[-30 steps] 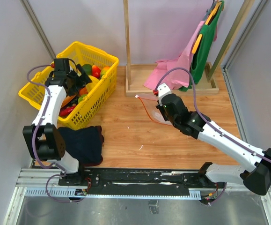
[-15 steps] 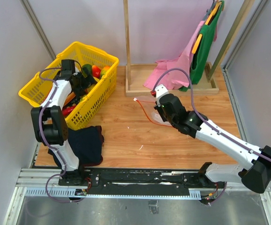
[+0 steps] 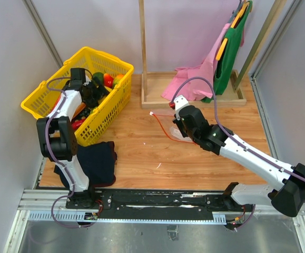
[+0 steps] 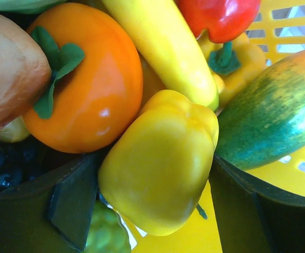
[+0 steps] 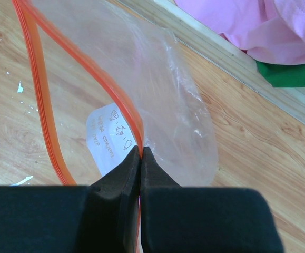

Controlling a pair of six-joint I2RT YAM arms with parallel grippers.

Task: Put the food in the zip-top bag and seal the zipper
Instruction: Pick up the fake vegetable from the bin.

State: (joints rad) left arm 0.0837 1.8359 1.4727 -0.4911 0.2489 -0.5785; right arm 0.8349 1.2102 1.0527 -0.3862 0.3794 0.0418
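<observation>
The right tool [image 5: 141, 154] is clamped on the bag's [image 5: 157, 100] orange zipper [image 5: 41, 100]. A yellow pepper [image 4: 160, 161] is framed between the left tool's [image 4: 157, 200] parted fingers in the basket [image 3: 118, 74].

The left arm rises from its base, folds sharply at the elbow and reaches forward and up, wrist bent downward. Its left hand [image 4: 157, 205] points down with both dark fingers [image 4: 36, 211] spread wide, a yellow toy pepper [image 4: 160, 166] sitting in the gap between them. The right arm stretches low from its base toward the left in a long diagonal. Its right hand [image 5: 140, 158] has both fingertips pressed together, pinching the orange zipper [image 5: 84, 87] strip just ahead of them.
</observation>
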